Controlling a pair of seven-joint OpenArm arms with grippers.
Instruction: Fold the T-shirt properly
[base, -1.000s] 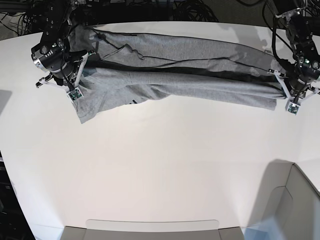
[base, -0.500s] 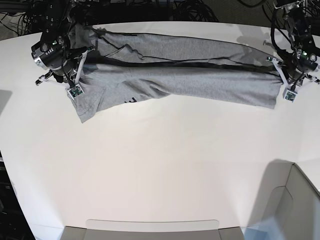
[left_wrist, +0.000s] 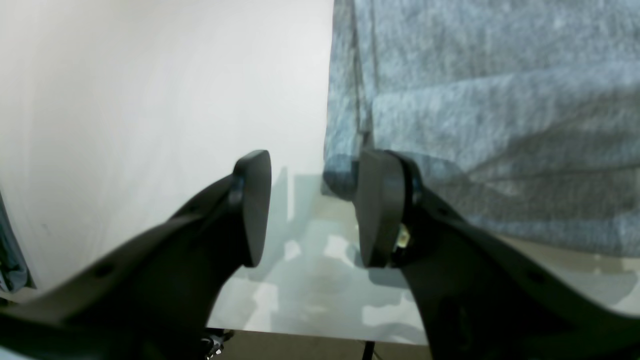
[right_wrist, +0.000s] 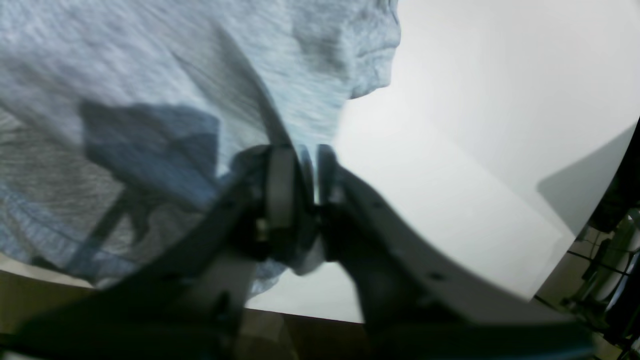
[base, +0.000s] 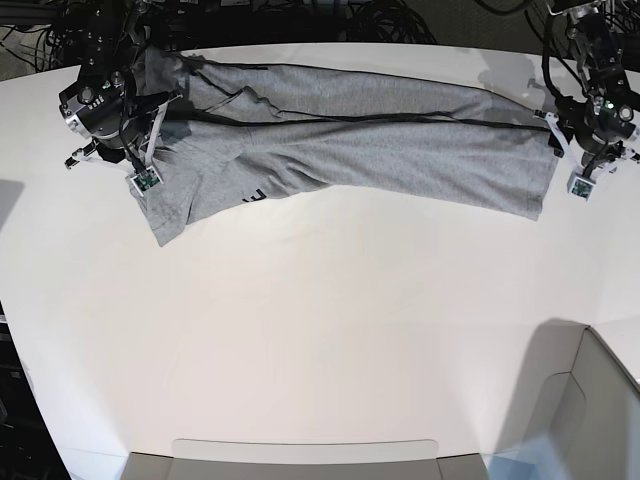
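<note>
1. The left gripper (left_wrist: 312, 207) has its jaws spread apart with nothing between them; the shirt (left_wrist: 490, 115) edge lies just beside its right-hand finger, toward two o'clock.
2. The right gripper (right_wrist: 307, 200) shows only a narrow gap between its jaws, and blurred grey cloth sits at them; whether it grips the cloth cannot be told.
3. On the white table (base: 320, 340), the shirt lies folded in a long band along the far edge, stretched between both grippers.
</note>
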